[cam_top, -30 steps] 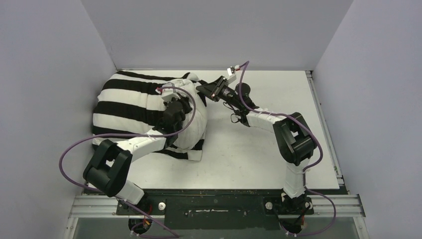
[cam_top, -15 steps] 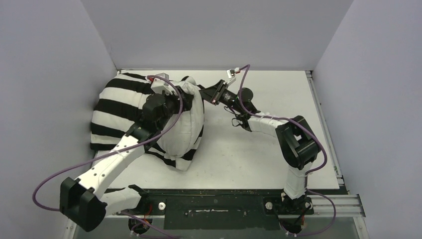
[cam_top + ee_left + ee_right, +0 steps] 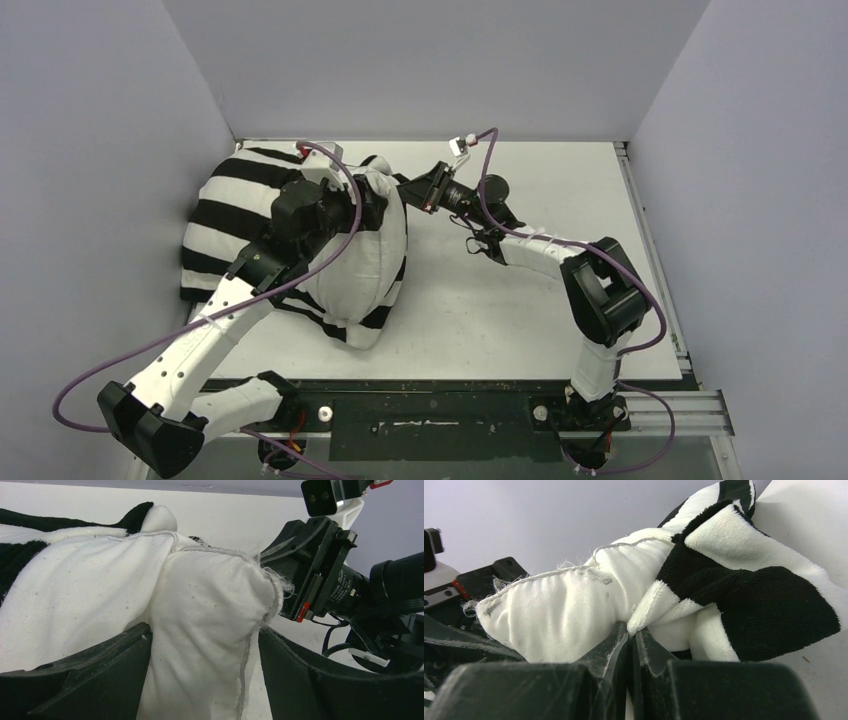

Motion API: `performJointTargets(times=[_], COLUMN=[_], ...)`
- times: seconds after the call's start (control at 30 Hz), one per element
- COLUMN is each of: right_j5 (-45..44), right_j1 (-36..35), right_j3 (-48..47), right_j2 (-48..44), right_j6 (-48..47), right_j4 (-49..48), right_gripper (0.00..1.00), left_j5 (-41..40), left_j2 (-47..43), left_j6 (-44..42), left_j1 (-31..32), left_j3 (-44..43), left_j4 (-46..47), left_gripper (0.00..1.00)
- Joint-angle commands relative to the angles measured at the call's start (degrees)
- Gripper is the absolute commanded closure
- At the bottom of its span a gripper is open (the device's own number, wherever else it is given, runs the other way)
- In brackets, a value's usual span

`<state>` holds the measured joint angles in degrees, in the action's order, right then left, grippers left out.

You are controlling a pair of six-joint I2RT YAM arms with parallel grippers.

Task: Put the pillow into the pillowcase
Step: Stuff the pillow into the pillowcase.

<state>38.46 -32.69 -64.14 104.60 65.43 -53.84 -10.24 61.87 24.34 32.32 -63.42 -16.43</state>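
The left gripper point(image 3: 203, 631) is standing wide open, its two dark fingers point(image 3: 100, 675) straddling the exposed end of the pillow point(image 3: 210, 595), which is bulging up between them (whether the pads are pressing the fabric or merely flanking it, I cannot tell). Just beyond that gripper's tips, the pillow's frayed seam corner is meeting the right gripper point(image 3: 630, 630). That gripper is facing in from the opposite side and is pinching fully shut on a white edge of the pillowcase point(image 3: 749, 595), with the fold running down into the closed jaws. In its own view, the plain pillow is swelling out to the left of its tips. To the right and beyond, the black and white stripes are bunching into a thick fold held up off the table point(image 3: 520, 300). From above, the pillow is sitting partly inside the pillowcase. Its off-white end is showing under and just ahead of the left gripper, and a striped lip is wrapping under its near edge. Behind the left wrist the striped sleeve is covering the rest, stretching away toward the far left corner, up by the left wall point(image 3: 100, 150). The right arm is reaching in from the right across bare table.
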Motion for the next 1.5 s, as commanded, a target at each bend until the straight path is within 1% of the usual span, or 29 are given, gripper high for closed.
performJointTargets(times=[0.0, 0.13, 0.2, 0.27, 0.33, 0.4, 0.43, 0.57, 0.6, 0.7, 0.77, 0.8, 0.83, 0.87, 0.9, 0.93, 1.0, 1.07, 1.13, 1.2, 1.27, 1.3, 1.4, 1.47], right_j5=[-0.56, -1.37, -1.25, -0.64, -0.20, -0.99, -1.31, -2.00, -1.90, -1.97, -1.71, -1.22, -0.57, 0.17, 0.70, 0.97, 1.01, 1.59, 4.17, 8.90, 11.25, 12.04, 12.86, 13.03], right_j1=[0.62, 3.96, 5.41, 6.38, 7.16, 7.99, 8.32, 9.52, 9.77, 9.79, 9.70, 9.65, 9.65, 9.77, 10.07, 10.74, 12.28, 13.39, 13.31, 11.84, 9.00, 6.89, -0.51, -3.22], right_j3=[-1.96, 0.37, 1.22, 2.23, 4.35, 6.77, 7.51, 10.26, 10.82, 11.59, 11.32, 11.12, 10.87, 10.84, 11.05, 11.50, 12.56, 12.76, 12.31, 13.03, 14.99, 15.83, 16.87, 16.03], right_j2=[-6.77, -7.11, -7.69, -8.25, -9.54, -11.42, -12.19, -15.01, -15.64, -17.13, -17.56, -17.49, -17.51, -17.61, -17.90, -18.88, -21.37, -23.63, -24.37, -23.92, -24.37, -24.96, -27.18, -27.36], right_j6=[-5.15, -5.79, -6.97, -7.85, -8.59, -10.47, -11.44, -13.31, -13.31, -14.18, -14.69, -14.91, -14.92, -14.78, -14.66, -14.65, -14.95, -16.16, -15.60, -10.72, -8.91, -10.64, -22.88, -25.87], right_j4=[-2.12, -0.46, 0.87, 1.53, 1.82, 2.54, 3.57, 5.99, 5.96, 6.97, 7.42, 7.37, 7.22, 6.58, 5.57, 4.26, 1.28, -1.10, -3.93, -11.75, -17.84, -17.94, -10.71, -8.88], right_gripper=[1.00, 1.00, 1.00, 1.00, 1.00, 1.00, 1.00, 1.00, 1.00, 1.00, 1.00, 1.00, 1.00, 1.00, 1.00, 1.00, 1.00, 1.00, 1.00, 1.00, 1.00, 1.00, 1.00, 1.00], left_j5=[6.01, 14.59, 15.67, 16.04, 14.60, 13.59, 11.78, 0.30, -0.99, -2.75, -1.46, -1.76, -2.50, -4.31, -6.53, -8.62, -15.05, -18.23, -15.28, -9.56, -8.63, -8.56, -6.65, -6.08], left_j2=[-0.67, -2.49, -3.89, -5.27, -3.40, 1.68, 5.08, 11.83, 13.57, 17.87, 19.84, 20.73, 22.07, 23.71, 25.64, 27.70, 30.49, 31.25, 31.24, 32.59, 35.57, 37.72, 42.15, 44.81], left_j6=[-3.15, -1.26, -0.37, -0.32, -2.02, -4.68, -5.49, -9.87, -10.99, -11.34, -9.99, -9.42, -8.64, -7.77, -6.55, -5.80, -4.63, -3.89, -0.26, 2.94, 3.34, 3.50, 5.31, 7.01], left_j1=[0.51, 0.64, 0.64, 0.76, 1.24, 2.36, 3.26, 8.11, 9.19, 10.62, 11.05, 11.14, 11.11, 11.02, 10.69, 10.24, 9.96, 8.55, 3.52, -0.94, -1.59, -1.51, -1.18, -0.59], left_j3=[-4.90, -7.26, -7.29, -5.55, -5.54, -8.52, -10.15, -13.08, -13.81, -13.41, -10.46, -8.43, -6.71, -5.27, -4.48, -3.71, -0.18, 6.57, 12.34, 14.62, 11.94, 10.13, 6.97, 5.60], left_j4=[-2.30, -4.46, -5.25, -2.69, -1.09, -2.14, -2.60, 0.33, 0.42, 2.21, 7.12, 10.10, 12.02, 12.59, 10.98, 8.66, 5.45, 8.99, 14.54, 19.85, 20.56, 19.92, 21.23, 21.68], left_gripper=[0.26, 0.27, 0.27, 0.27, 0.27, 0.27, 0.27, 0.26, 0.26, 0.25, 0.26, 0.28, 0.39, 0.63, 0.84, 1.00, 1.00, 1.00, 1.00, 1.00, 1.00, 1.00, 1.00, 1.00])
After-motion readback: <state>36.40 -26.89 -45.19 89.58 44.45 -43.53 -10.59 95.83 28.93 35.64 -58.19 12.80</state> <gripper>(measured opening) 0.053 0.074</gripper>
